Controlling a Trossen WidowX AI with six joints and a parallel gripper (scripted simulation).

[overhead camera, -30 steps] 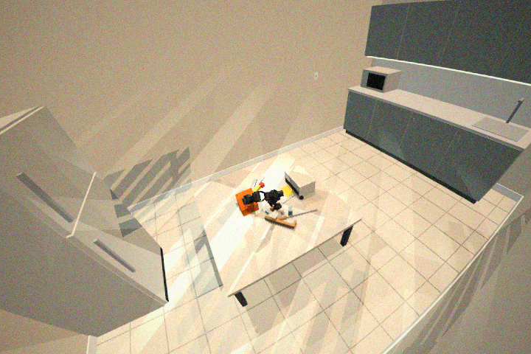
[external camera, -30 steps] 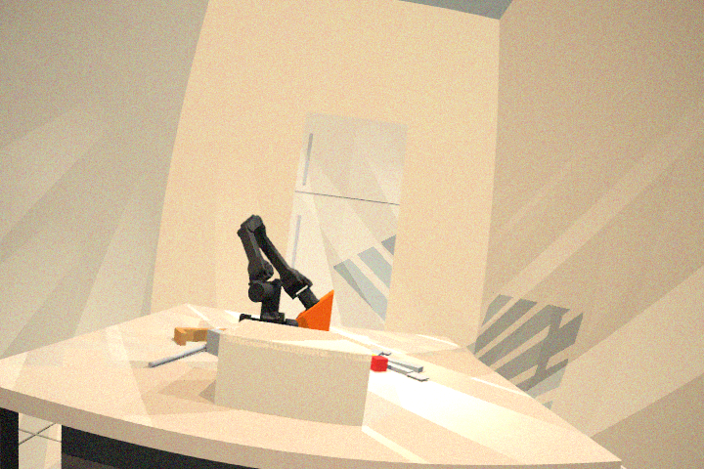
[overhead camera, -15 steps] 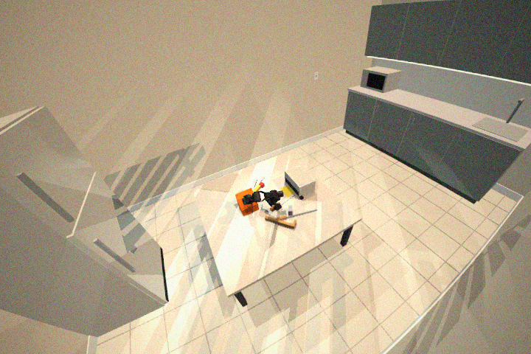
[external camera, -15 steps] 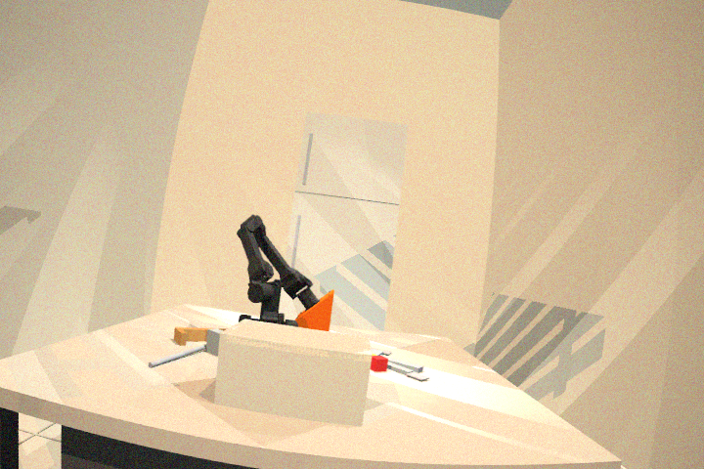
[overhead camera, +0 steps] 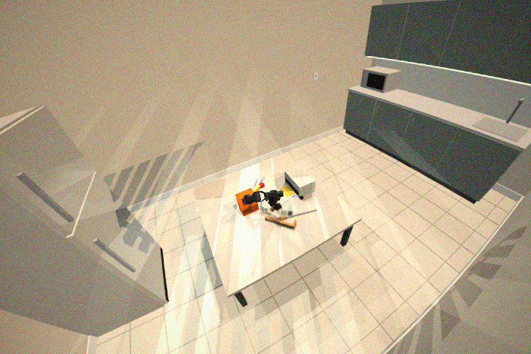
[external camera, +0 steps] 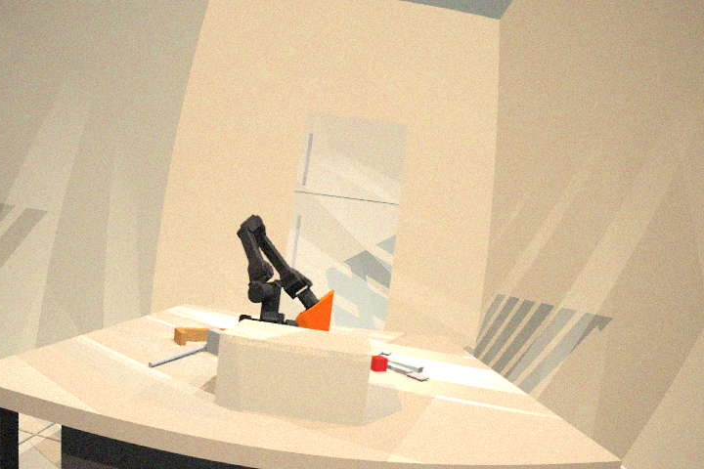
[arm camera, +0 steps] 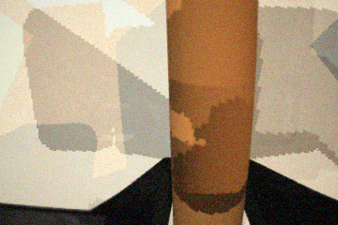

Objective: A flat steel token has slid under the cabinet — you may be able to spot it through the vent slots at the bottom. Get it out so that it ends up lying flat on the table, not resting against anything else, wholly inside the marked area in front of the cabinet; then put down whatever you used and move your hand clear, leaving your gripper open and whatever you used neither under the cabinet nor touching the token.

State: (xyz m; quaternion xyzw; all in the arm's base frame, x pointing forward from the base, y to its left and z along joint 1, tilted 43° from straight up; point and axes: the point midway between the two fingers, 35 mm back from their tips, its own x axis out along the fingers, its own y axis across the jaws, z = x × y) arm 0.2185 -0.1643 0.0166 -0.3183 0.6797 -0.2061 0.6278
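Observation:
In the wrist view my gripper [arm camera: 204, 166] is shut on a thick brown cylindrical rod [arm camera: 211, 94] that runs straight away from the camera, above the table. In the top and exterior views the gripper [overhead camera: 250, 198] [external camera: 308, 300] sits low between the orange box [external camera: 317, 316] and the cabinet, left of the cabinet's front; the rod itself is hidden there. The pale cabinet [overhead camera: 304, 184] [external camera: 294, 370] stands on the table, with the yellow marked area [overhead camera: 287, 191] in front of it. The steel token is not visible in any view.
A wooden block [overhead camera: 279, 221] [external camera: 190, 334] and a thin grey rod [overhead camera: 304, 213] [external camera: 175, 357] lie on the table near the arm's base. A red-ended tool [overhead camera: 261, 184] [external camera: 378, 362] lies beyond the orange box. The table edge is near the cabinet's back.

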